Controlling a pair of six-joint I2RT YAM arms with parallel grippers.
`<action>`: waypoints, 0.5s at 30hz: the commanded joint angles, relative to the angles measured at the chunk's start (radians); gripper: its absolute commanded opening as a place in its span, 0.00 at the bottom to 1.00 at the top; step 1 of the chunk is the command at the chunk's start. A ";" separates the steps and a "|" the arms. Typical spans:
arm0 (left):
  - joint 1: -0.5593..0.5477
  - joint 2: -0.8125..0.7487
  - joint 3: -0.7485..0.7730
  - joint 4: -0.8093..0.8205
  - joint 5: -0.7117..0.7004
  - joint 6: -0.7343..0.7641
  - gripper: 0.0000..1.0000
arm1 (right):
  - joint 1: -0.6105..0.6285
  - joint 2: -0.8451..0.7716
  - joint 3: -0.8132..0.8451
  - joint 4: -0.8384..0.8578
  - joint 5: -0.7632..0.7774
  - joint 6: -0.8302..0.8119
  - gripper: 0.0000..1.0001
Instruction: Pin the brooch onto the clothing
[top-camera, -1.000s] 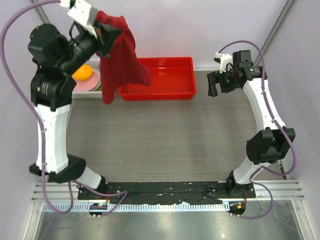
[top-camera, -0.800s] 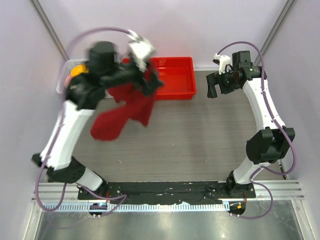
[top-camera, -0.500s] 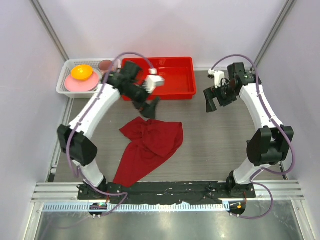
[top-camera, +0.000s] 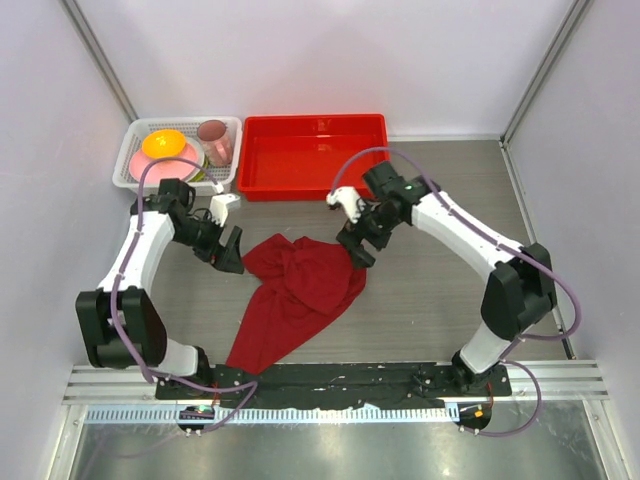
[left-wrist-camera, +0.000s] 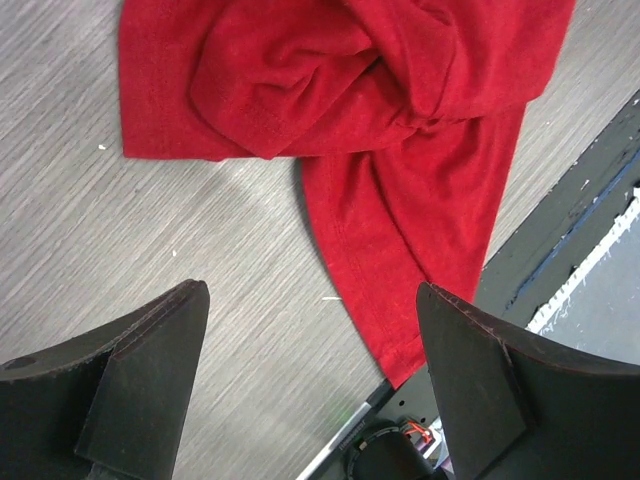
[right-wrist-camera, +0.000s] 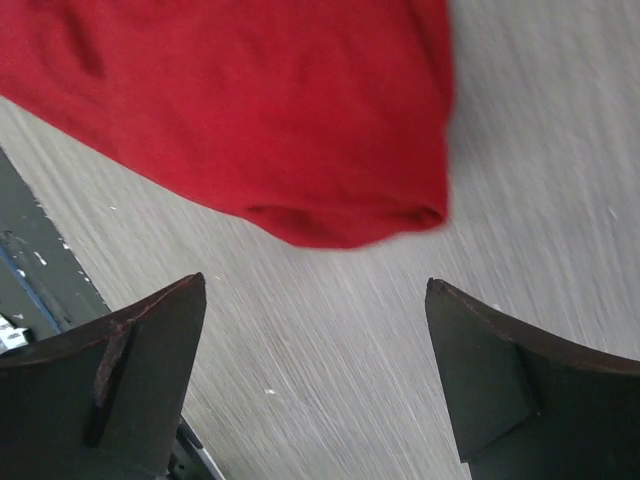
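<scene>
- White mesh basket (top-camera: 127, 162), far-left corner of the grey wood-grain desk (top-camera: 430, 290): holds an orange-and-pink dish (top-camera: 163, 146) and a pink cup (top-camera: 213, 140). Seen only from the top camera.
- Left gripper (top-camera: 230, 252) (left-wrist-camera: 310, 290): fingers spread, nothing between them, just left of the garment.
- Dark red T-shirt (top-camera: 300, 285) (left-wrist-camera: 400, 170) (right-wrist-camera: 240, 110): crumpled mid-desk, tail reaching the near edge. The left wrist view shows hem stitching; the right wrist view shows only one blurred fold.
- Bright red plastic tray (top-camera: 310, 190), far edge, centre: top view only.
- Right gripper (top-camera: 358, 248) (right-wrist-camera: 315, 283): fingers apart and empty, at the garment's right edge.
</scene>
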 joint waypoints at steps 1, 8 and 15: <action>0.006 0.048 -0.019 0.153 0.033 0.007 0.88 | 0.114 0.043 0.002 0.075 -0.031 0.009 0.93; 0.013 0.189 0.044 0.194 0.073 -0.197 0.80 | 0.295 0.095 0.005 0.221 0.076 0.124 0.82; 0.016 0.182 -0.002 0.240 0.109 -0.260 0.79 | 0.413 0.192 0.038 0.339 0.209 0.256 0.77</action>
